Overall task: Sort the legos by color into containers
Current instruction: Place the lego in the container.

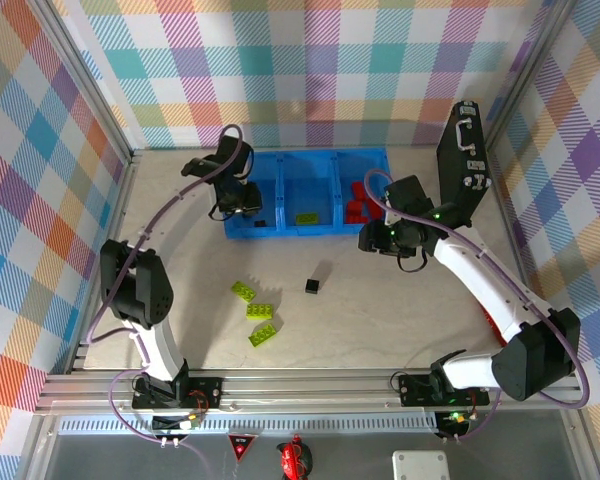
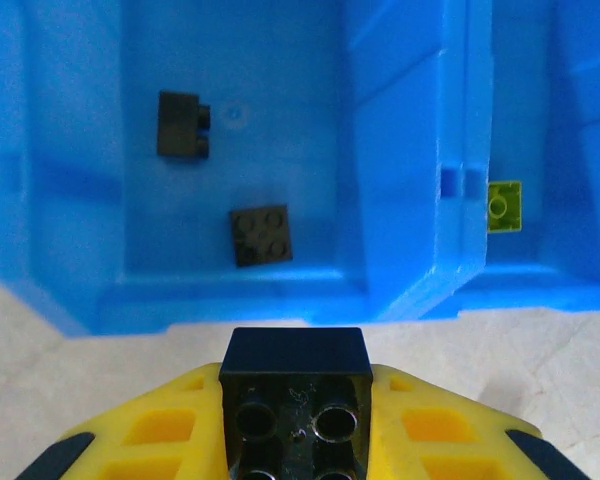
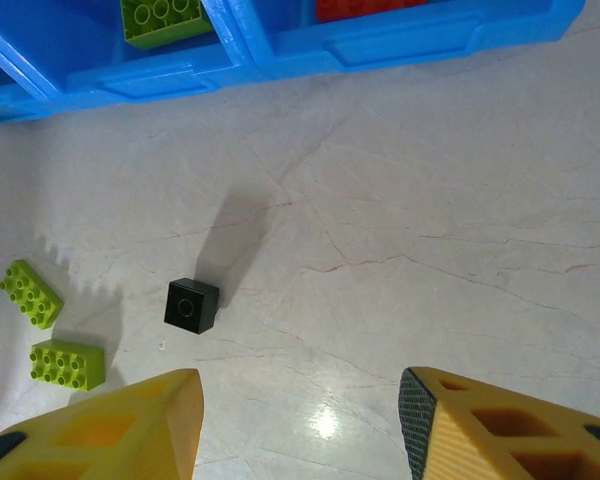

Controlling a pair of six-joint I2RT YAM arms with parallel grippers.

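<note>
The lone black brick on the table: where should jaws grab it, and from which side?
Come straight down from above and close the jaws on two opposite side walls of the black brick. It sits flat, its walls are upright and parallel, and nothing touches it; the green bricks lie apart.

Count right now: four lime-green bricks (image 1: 261,310), four black cubes (image 1: 312,286), red bricks (image 1: 357,208) too bunched to count, one three-compartment blue tray (image 1: 280,234).
</note>
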